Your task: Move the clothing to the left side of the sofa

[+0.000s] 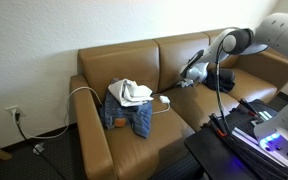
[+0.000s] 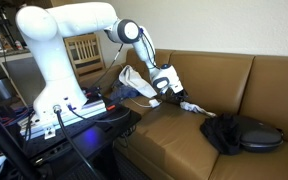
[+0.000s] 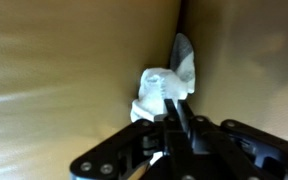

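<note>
The brown sofa (image 1: 119, 62) stands against a white wall. Your claw (image 3: 176, 106) is clamped on a white cloth (image 3: 158, 90) at a seam between the cushions. Jeans (image 1: 124, 118) lie on another seat, well apart.

The brown sofa (image 1: 119, 62) before me carries blue jeans (image 1: 129, 118) on one seat cushion and a black bundle (image 1: 220, 78) on another. A white cloth (image 2: 191, 106) lies on the seat between them.
</note>
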You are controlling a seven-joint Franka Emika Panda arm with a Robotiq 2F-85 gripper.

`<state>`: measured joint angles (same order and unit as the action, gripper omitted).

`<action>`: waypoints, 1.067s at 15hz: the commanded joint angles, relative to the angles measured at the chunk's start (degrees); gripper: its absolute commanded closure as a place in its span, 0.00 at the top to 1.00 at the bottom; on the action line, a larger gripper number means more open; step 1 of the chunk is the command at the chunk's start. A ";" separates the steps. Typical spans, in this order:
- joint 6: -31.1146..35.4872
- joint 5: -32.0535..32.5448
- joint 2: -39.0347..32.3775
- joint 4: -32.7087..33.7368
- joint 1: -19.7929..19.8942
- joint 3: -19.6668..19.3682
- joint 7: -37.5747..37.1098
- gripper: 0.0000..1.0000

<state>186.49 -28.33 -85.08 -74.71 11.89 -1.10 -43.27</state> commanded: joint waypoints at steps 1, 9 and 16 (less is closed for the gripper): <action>3.35 -3.45 -0.01 -0.74 -3.42 -7.16 -1.10 0.36; 5.05 -14.52 0.10 -6.31 -8.01 -29.20 -8.23 0.91; -17.52 0.22 0.18 1.45 4.03 -23.41 -23.61 1.00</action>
<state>175.44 -33.90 -84.90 -77.48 10.71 -28.15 -60.88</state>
